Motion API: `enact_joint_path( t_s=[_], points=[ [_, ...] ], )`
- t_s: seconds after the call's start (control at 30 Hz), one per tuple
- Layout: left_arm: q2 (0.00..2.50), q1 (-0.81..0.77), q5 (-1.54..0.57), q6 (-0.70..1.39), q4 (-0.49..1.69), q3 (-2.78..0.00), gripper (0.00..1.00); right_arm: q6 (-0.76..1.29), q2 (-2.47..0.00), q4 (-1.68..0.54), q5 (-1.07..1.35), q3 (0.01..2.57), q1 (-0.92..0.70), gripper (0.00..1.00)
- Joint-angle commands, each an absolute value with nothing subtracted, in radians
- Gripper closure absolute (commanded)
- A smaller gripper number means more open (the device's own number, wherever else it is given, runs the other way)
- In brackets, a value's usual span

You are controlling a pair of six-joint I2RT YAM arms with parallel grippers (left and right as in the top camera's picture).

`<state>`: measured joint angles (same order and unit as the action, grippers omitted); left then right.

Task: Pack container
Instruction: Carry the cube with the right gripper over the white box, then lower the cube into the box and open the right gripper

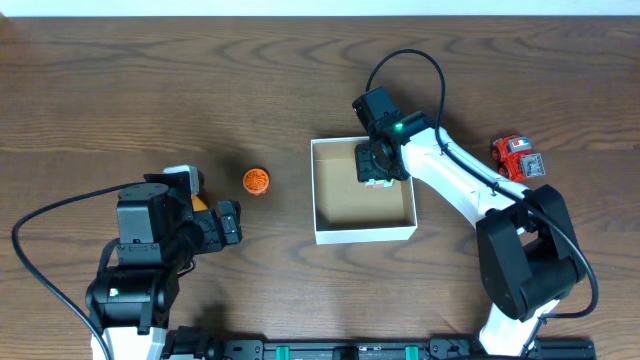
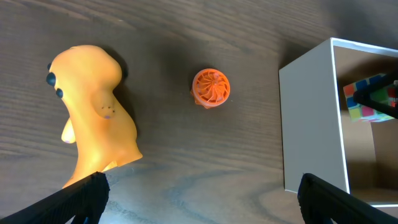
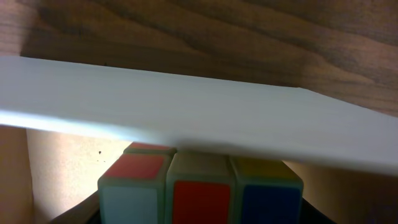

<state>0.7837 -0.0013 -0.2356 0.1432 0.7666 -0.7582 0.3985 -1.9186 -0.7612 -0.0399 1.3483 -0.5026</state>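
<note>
Cube [image 3: 199, 186], multicoloured, is gripped between the half-closed fingers of the right hand [image 1: 378, 165]. That hand is lowered inside the container [image 1: 365, 235], a shallow white box that surrounds it, and sits close to the box's far wall. Nothing else shows in the box. On the surface [image 1: 300, 80] outside, a red car [image 1: 515, 157] lies to that hand's right. An orange ball [image 2: 211, 86] lies well to its left. Farther left, a yellow toy [image 2: 93, 106] lies just beside the left hand [image 1: 232, 222], which is spread wide and empty. Packing looks barely begun: the cube is not yet released, and three toys seem left.
</note>
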Motion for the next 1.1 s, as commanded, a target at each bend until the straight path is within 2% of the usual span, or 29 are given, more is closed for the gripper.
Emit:
enact_joint_path(
  t_s=[0.0,0.03,0.23,0.5,0.77,0.87,0.93,1.07],
  points=[
    [0.783,-0.004,-0.243,0.151,0.770,-0.783,0.02,0.415,-1.913,-0.759,-0.045,1.373,-0.511,0.53],
    [0.783,-0.004,-0.243,0.151,0.770,-0.783,0.02,0.415,-1.913,-0.759,-0.045,1.373,-0.511,0.48],
    [0.783,-0.004,-0.243,0.151,0.770,-0.783,0.02,0.419,-1.913,-0.755,-0.055,1.374,-0.512,0.37],
    [0.783,-0.004,-0.243,0.151,0.770,-0.783,0.02,0.438,-1.874,-0.760,-0.083,1.374,-0.512,0.31],
    [0.783,-0.004,-0.243,0.151,0.770,-0.783,0.02,0.429,-1.758,-0.759,-0.094,1.374,-0.520,0.36],
    [0.783,-0.004,-0.243,0.151,0.770,-0.782,0.02,0.373,-1.715,-0.754,-0.081,1.374,-0.543,0.50],
    [0.783,-0.004,-0.243,0.151,0.770,-0.782,0.02,0.344,-1.707,-0.759,-0.072,1.374,-0.566,0.74],
    [0.783,-0.004,-0.243,0.151,0.770,-0.782,0.02,0.343,-1.721,-0.769,-0.075,1.374,-0.612,0.89]
  ],
)
